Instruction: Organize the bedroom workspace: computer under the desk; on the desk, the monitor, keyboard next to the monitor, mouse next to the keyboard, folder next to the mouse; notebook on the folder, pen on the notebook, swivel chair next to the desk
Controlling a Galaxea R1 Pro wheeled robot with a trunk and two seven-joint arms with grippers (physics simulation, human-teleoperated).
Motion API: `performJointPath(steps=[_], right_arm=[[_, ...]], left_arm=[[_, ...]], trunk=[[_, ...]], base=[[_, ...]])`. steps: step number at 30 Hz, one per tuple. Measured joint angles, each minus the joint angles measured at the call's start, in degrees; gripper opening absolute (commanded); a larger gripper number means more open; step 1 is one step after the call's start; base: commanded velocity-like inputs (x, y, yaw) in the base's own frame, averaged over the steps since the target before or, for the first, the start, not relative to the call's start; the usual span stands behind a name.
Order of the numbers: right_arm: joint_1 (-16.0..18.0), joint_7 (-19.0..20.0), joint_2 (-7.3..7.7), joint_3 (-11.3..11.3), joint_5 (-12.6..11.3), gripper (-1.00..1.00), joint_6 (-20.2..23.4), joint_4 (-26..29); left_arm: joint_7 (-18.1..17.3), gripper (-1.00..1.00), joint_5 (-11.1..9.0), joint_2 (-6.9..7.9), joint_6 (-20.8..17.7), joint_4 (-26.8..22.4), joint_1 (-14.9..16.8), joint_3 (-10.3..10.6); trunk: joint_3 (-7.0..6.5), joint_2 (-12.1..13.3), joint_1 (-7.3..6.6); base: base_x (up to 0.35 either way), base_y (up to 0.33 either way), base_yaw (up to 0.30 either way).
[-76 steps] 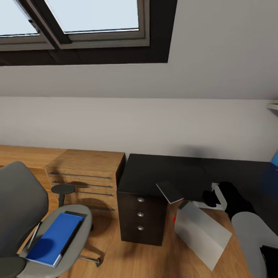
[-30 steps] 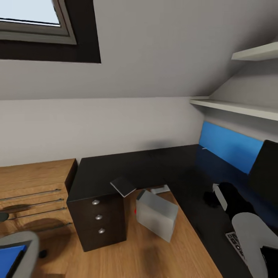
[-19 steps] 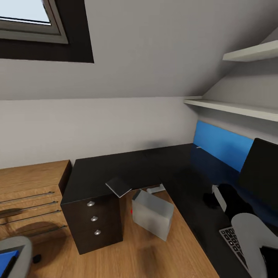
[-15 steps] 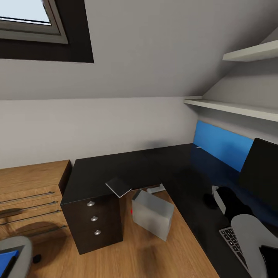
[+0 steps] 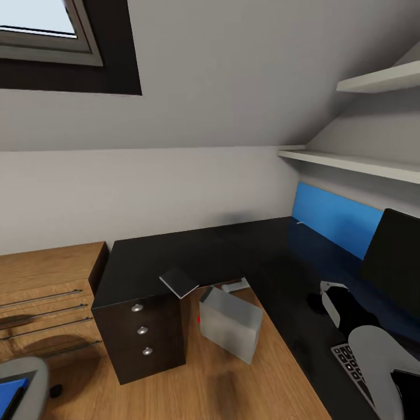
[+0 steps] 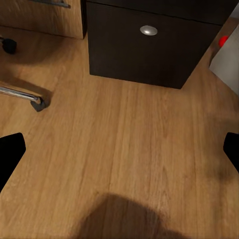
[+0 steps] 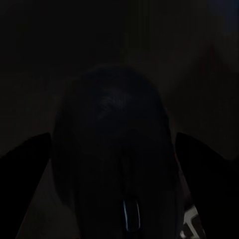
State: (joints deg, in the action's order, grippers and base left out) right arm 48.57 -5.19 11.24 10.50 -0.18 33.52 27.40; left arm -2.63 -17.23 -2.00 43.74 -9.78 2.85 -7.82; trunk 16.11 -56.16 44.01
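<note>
We see the desk [image 5: 233, 256] running along the wall, the monitor [image 5: 394, 262] at its right end. The computer [image 5: 230, 324] stands tilted on the floor by the drawer unit [image 5: 143, 335]. The notebook [image 5: 179, 282] overhangs the desk's front edge. Our left gripper [image 6: 119, 154] is spread wide over the floor; our right gripper [image 7: 114, 149] straddles the mouse [image 7: 113, 154], fingers apart.

Soft even daylight from the skylight [image 5: 41, 29] fills the sharp head view, a broad blurred shadow darkens the wooden floor [image 6: 124, 149] in the left wrist view, and the right wrist view is almost black, the mouse [image 7: 114, 149] barely discernible.
</note>
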Motion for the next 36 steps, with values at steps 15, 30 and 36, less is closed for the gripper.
performJointPath(steps=[15, 30, 36], right_arm=[[0.0, -0.2, -0.21, 0.0, -0.1, -1.00, 1.2, -0.4], [0.0, -0.1, -0.30, -0.1, -0.2, -1.00, 1.2, -1.5], [0.0, 0.0, -0.26, -0.1, -0.2, -1.00, 1.1, -1.8]], left_arm=[[0.0, 1.00, -0.1, 0.41, 0.1, 0.0, 0.0, -0.1], [0.0, 1.00, -0.1, 0.45, 0.1, 0.0, 0.0, -0.1], [0.0, 1.00, -0.1, 0.56, 0.1, 0.0, 0.0, -0.1]], trunk=[[-0.20, 0.0, 0.00], [-0.79, 0.0, 0.00], [-0.81, 0.0, -0.03]], base=[[0.000, 0.000, -0.058], [0.003, 0.000, -0.159], [0.198, 0.051, -0.012]])
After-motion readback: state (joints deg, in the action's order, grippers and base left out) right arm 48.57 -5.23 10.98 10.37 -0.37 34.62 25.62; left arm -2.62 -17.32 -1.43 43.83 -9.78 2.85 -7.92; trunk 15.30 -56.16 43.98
